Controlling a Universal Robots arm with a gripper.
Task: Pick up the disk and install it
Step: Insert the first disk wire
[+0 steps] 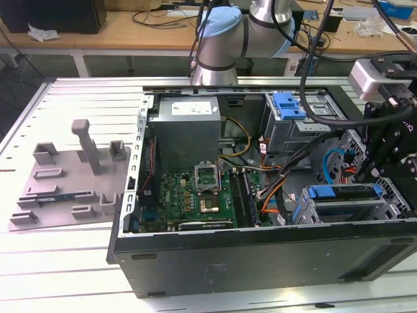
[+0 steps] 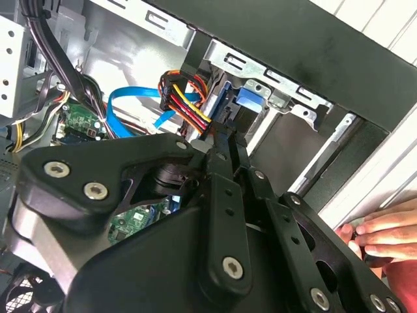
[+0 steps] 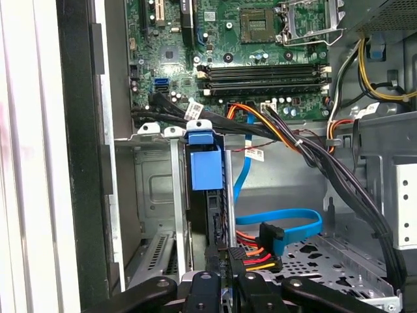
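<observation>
In the drive cage point(image 3: 153, 195), the end effector point(image 3: 223, 255) grips the disk point(image 3: 206, 171) edge-on.

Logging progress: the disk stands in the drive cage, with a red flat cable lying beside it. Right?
No. In the first wrist view the flat cable beside the disk in the drive cage is blue, not red.

Disk point(image 3: 207, 166), a thin slab seen end-on in the first wrist view, stands upright on its edge. A bright blue plastic bracket caps its far end, and the near end is dark. It sits in a slot of the grey metal drive cage point(image 3: 153, 189), between two upright walls, beside orange and blue cables. The gripper point(image 3: 223, 257) clasps the dark near end from both sides.
</observation>
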